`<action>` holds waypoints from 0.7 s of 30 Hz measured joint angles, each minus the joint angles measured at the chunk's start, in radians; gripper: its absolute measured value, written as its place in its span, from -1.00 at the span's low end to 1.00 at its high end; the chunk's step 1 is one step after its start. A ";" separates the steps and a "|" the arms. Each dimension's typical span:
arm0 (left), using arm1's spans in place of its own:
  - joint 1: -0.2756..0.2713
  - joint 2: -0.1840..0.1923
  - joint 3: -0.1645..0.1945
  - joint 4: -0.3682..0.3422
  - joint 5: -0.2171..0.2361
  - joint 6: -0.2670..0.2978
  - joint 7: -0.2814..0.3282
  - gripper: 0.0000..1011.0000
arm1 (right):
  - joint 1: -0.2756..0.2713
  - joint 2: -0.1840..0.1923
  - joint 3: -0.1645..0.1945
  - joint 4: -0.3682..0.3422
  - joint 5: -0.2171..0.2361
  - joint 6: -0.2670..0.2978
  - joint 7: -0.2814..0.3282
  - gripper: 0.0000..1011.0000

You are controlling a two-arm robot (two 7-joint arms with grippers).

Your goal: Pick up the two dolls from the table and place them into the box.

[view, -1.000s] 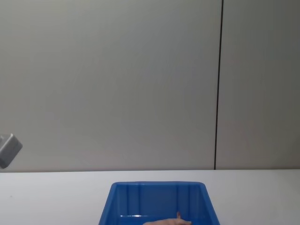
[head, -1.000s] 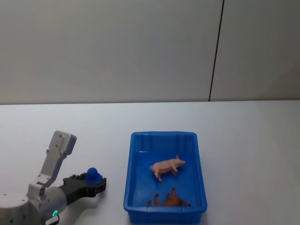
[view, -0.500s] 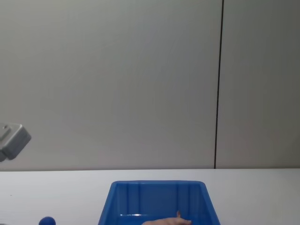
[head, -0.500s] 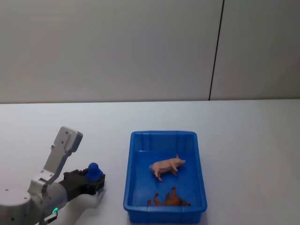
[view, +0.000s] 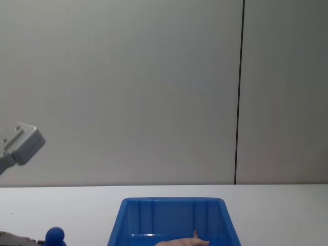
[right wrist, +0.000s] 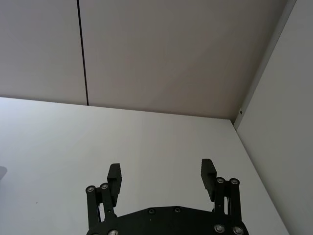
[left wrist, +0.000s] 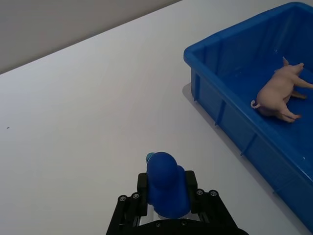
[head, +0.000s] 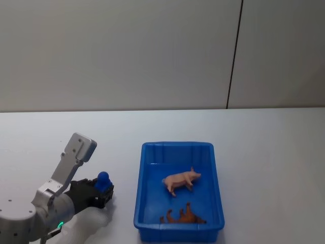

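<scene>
The near rim of the box [head: 177, 233] is hiding the legs of the brown doll [head: 184, 217]. In the chest view the bottom edge is cutting off the pink doll [view: 182, 242]. The blue cap [left wrist: 165, 183] is between the left jaws, and their gap can be seen.

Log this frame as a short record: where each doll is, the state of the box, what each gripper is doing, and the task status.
pink doll: lying in the box, mid-floor
brown doll: lying in the box, by its near wall
box: blue, open-topped, on the table
left gripper: left of the box, above the table, fingers shut on a small blue object
right gripper: above bare table, fingers open, holding nothing
task status: both dolls in the box
</scene>
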 joint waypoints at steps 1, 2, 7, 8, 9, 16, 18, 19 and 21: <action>-0.001 0.000 -0.001 -0.002 0.000 -0.005 -0.003 -0.10 | 0.000 0.000 0.000 0.000 0.000 0.000 0.000 0.98; -0.001 0.000 -0.001 -0.002 0.000 -0.005 -0.003 -0.10 | 0.000 0.000 0.000 0.000 0.000 0.000 0.000 0.98; -0.009 -0.003 -0.005 -0.010 0.000 -0.041 -0.024 -0.15 | 0.000 0.000 0.000 0.000 0.000 0.000 0.000 0.98; -0.013 -0.005 -0.006 -0.012 0.000 -0.053 -0.032 -0.19 | 0.000 0.000 0.000 0.000 0.000 0.000 0.000 0.98; -0.015 -0.005 -0.007 -0.013 -0.001 -0.059 -0.038 -0.20 | 0.000 0.000 0.000 0.000 0.000 0.000 0.000 0.98; -0.042 -0.018 -0.011 -0.016 -0.001 -0.124 -0.099 -0.28 | 0.000 0.000 0.000 0.000 0.000 0.000 0.000 0.98; -0.053 -0.023 -0.011 -0.015 -0.001 -0.143 -0.123 -0.32 | 0.000 0.000 0.000 0.000 0.000 0.000 0.000 0.98; -0.057 -0.025 -0.011 -0.014 -0.001 -0.151 -0.134 -0.32 | 0.000 0.000 0.000 0.000 0.000 0.000 0.000 0.98; -0.066 -0.029 -0.011 -0.011 -0.001 -0.163 -0.153 -0.35 | 0.000 0.000 0.000 0.000 0.000 0.000 0.000 0.98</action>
